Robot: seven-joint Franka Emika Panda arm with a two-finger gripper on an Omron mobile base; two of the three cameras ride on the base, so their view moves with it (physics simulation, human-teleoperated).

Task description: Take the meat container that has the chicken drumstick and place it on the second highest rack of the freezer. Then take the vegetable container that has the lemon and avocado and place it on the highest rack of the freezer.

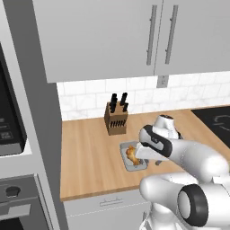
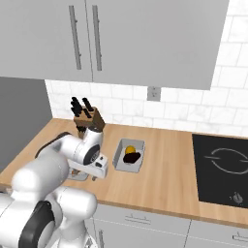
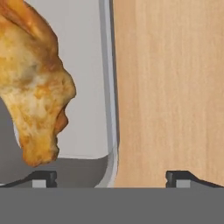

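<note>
Here the end effector (image 3: 111,177) gapes wide, straddling the meat container (image 3: 109,87) rim.

On the wooden counter (image 2: 164,179), the knife block (image 1: 115,117) stands just behind the meat container (image 1: 127,162), closing off the way in from the wall. The wall cabinets (image 1: 134,36) hang well above, leaving room overhead. In the hand view one fingertip (image 3: 43,178) sits inside the container wall (image 3: 107,87), the other over bare wood, and the chicken drumstick (image 3: 33,87) crowds the inner side. The vegetable container (image 2: 121,151) lies apart, with open counter between the two containers.
</note>
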